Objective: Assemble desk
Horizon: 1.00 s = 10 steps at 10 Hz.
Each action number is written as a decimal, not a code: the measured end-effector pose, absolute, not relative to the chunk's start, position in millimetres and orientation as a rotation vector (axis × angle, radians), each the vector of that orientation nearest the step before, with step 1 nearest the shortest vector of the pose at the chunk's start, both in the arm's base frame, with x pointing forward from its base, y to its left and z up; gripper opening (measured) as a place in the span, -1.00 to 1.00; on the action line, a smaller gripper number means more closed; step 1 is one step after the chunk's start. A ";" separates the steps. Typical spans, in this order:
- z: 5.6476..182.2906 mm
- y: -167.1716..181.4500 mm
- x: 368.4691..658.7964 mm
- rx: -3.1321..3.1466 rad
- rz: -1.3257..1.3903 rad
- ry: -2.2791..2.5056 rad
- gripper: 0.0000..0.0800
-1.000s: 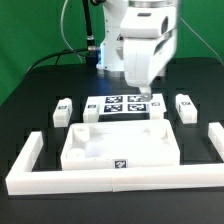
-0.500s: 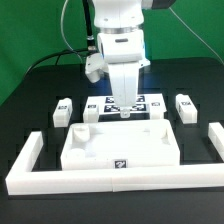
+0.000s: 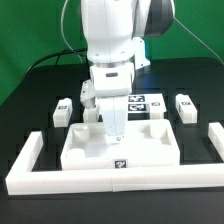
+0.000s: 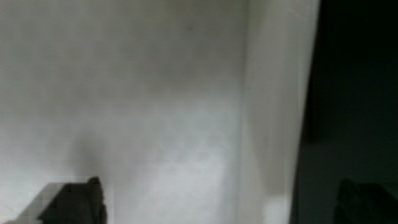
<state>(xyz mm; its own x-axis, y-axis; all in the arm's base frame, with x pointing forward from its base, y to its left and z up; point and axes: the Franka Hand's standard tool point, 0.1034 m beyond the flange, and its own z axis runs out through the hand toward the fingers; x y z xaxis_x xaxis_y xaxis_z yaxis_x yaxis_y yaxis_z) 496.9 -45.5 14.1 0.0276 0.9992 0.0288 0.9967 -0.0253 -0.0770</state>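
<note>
Gripper (image 3: 114, 131) points straight down over the desk top (image 3: 150, 148), at the part midway across and toward the back in the exterior view. Its tips are down below the rim there; can't tell if they're touching. In the wrist view two dark fingertips (image 4: 71, 203) show well apart w/ pale white surface and a strip of black table between, so the jaws are wide and nothing is held. That white is prob. the top seen close up, but it's too blurred to say which bit.

Desk top lies flat on the table (image 3: 35, 95), hollow side up, tagged front wall toward the camera, inside the U of the white border frame (image 3: 100, 181). Front wall is just beside or against the front bar; can't tell which. Likely reason: the frame gives a stop to brace the top against while legs go in.

A leg (image 3: 64, 110) lies on the exterior view's left and a second leg (image 3: 183, 103) on its right, both loose on the table and apart from the top, prob. kept clear for easy pick-up. Marker board (image 3: 140, 102) sits behind the top, partly hidden by the arm.

No leg is fitted, so the task looks early. Step in hand, I'd judge: straddle the top's wall w/ the wide jaws, then close to shift or steady it. Risk: one tip meets the wall first, and the light top skids.
</note>
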 end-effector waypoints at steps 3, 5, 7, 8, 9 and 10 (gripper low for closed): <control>13.1 -45.7 496.1 -2.196 0.053 -2.137 -0.29; 12.8 -45.8 495.9 -2.195 0.054 -2.136 -0.64; 13.7 -45.9 496.9 -2.198 0.050 -2.139 -0.86; 13.7 -45.9 497.0 -2.198 0.050 -2.139 -0.86; 13.7 -45.9 497.0 -2.198 0.050 -2.139 -0.86; 13.7 -45.9 497.0 -2.198 0.050 -2.139 -0.86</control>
<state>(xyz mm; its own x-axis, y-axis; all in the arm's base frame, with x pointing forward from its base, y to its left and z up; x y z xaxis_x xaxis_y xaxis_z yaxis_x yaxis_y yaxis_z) 497.0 -45.9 13.7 0.0283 0.9992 0.0287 0.9968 -0.0261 -0.0759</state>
